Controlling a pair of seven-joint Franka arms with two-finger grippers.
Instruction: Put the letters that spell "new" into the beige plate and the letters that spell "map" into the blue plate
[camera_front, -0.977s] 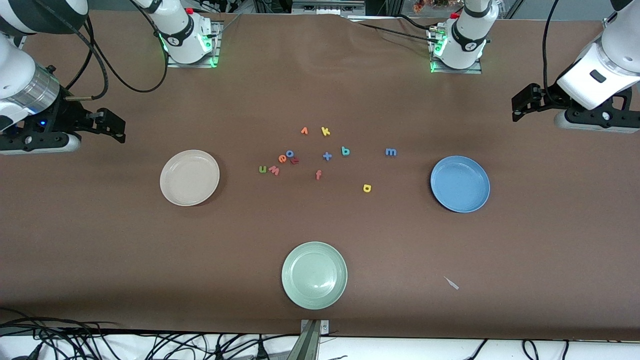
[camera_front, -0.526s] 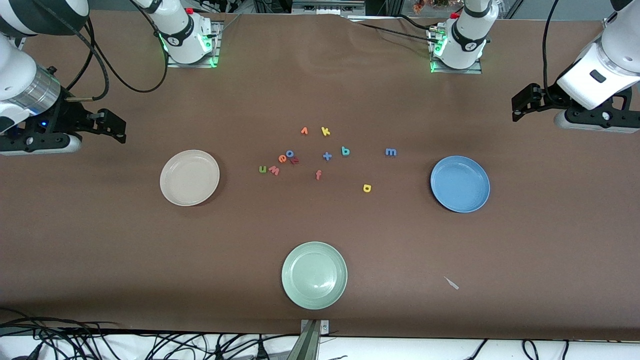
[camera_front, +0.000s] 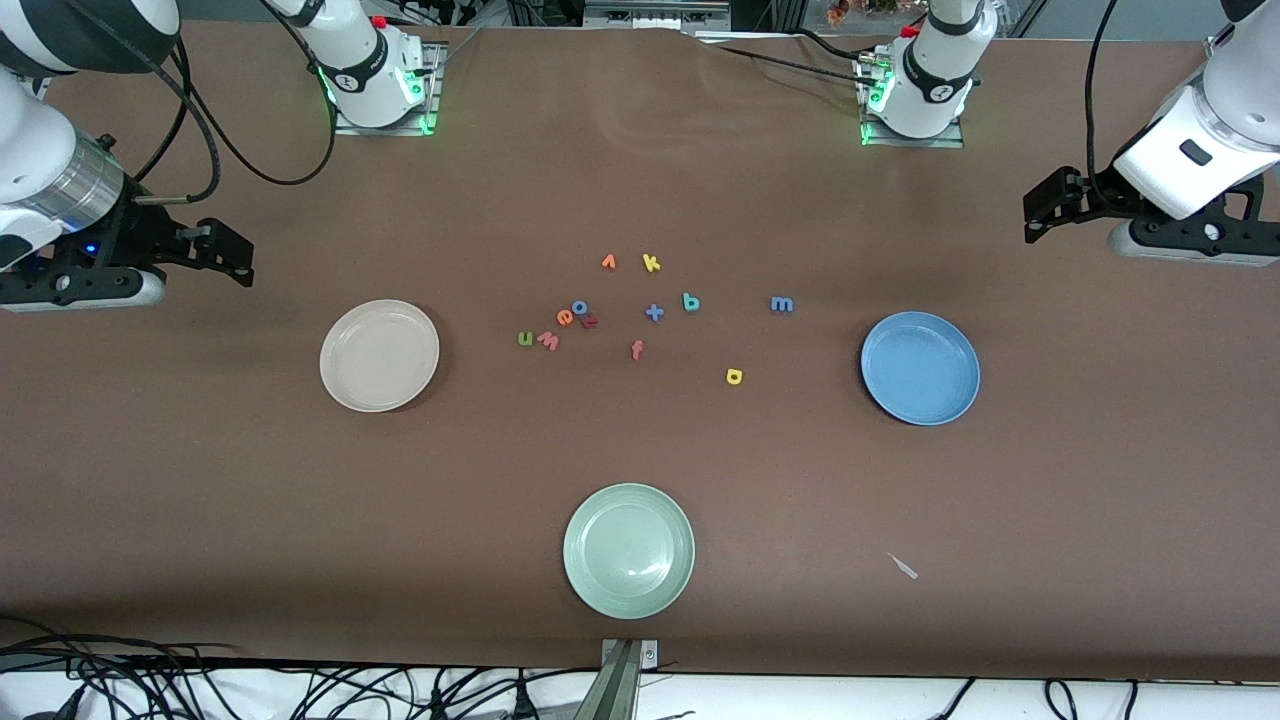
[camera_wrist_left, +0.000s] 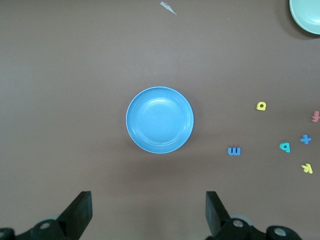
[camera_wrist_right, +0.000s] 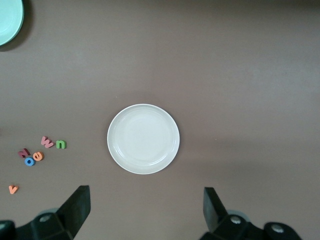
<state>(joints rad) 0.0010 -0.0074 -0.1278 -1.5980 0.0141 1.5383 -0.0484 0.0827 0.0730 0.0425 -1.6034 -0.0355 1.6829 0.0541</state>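
No letter is sorted yet: n (camera_front: 524, 339), e (camera_front: 565, 318), w (camera_front: 548, 341), m (camera_front: 782, 304), a (camera_front: 734, 376) and p (camera_front: 690, 302) lie between the empty beige plate (camera_front: 379, 355) and blue plate (camera_front: 920, 367). The left gripper (camera_wrist_left: 147, 212) and right gripper (camera_wrist_right: 145, 210) hang wide open and empty, each up over its own end of the table. I think the next move needs one gripper to come down on a single small letter.

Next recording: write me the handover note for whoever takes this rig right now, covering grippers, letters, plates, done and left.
Left gripper: open, empty, up over the table's end by the blue plate.
Right gripper: open, empty, up by the beige plate.
Both plates hold nothing.
Between the plates lie all the letters to sort, among others: green n, red-pink w and orange e toward the beige plate; blue m, yellow a and teal p toward the blue plate.
Done: nothing.
Left: six letters, n, e, w into beige, m, a, p into blue.
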